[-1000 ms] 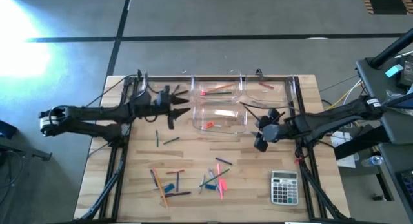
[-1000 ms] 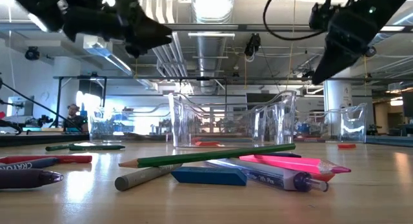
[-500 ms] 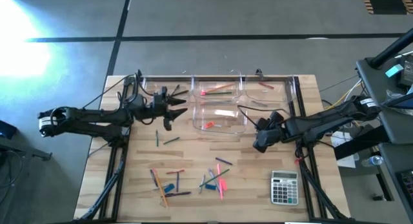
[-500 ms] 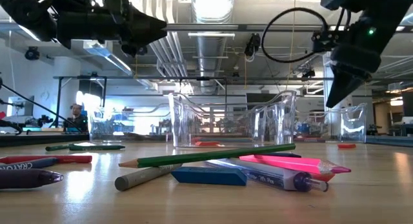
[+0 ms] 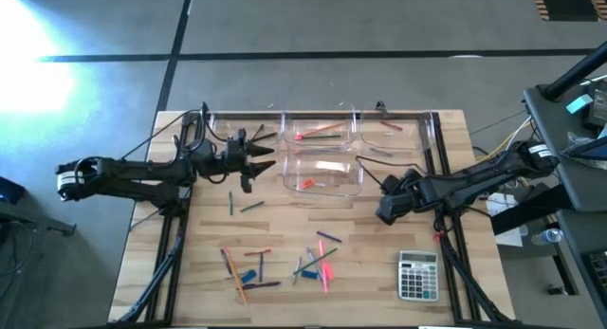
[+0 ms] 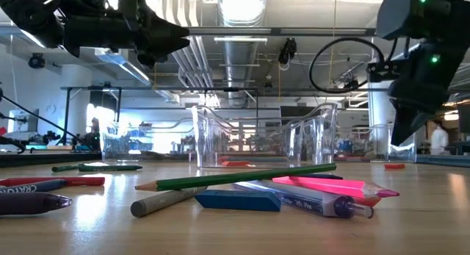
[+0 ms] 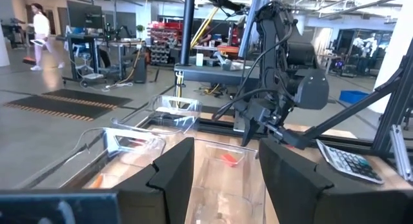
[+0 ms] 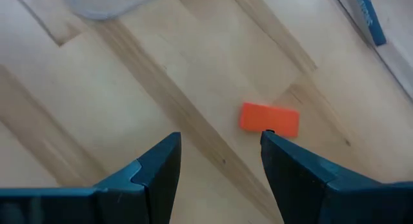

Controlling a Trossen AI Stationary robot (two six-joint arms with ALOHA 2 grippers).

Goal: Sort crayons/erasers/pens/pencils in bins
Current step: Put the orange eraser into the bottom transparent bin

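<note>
Two robot hands are up off the surface. The right hand [image 5: 387, 211], fingers spread & holding nothing, hovers just right of the nearer bins, above a small orange-red eraser [image 8: 270, 119] lying flat on the wood. Risk, as I judge it: the eraser is thin, so the fingertips may skid over it or knock it away instead of gripping.

The left hand [image 5: 267, 155], also spread & empty, points at the bins' left side.

Bins: the near middle bin [image 5: 322, 187] holds a red eraser & a pale piece; the far middle bin [image 5: 320, 120] holds an orange pencil & a green one. Loose pens, pencils & crayons [image 5: 280, 263] lie loosely clustered, some crossing, at the front.
</note>
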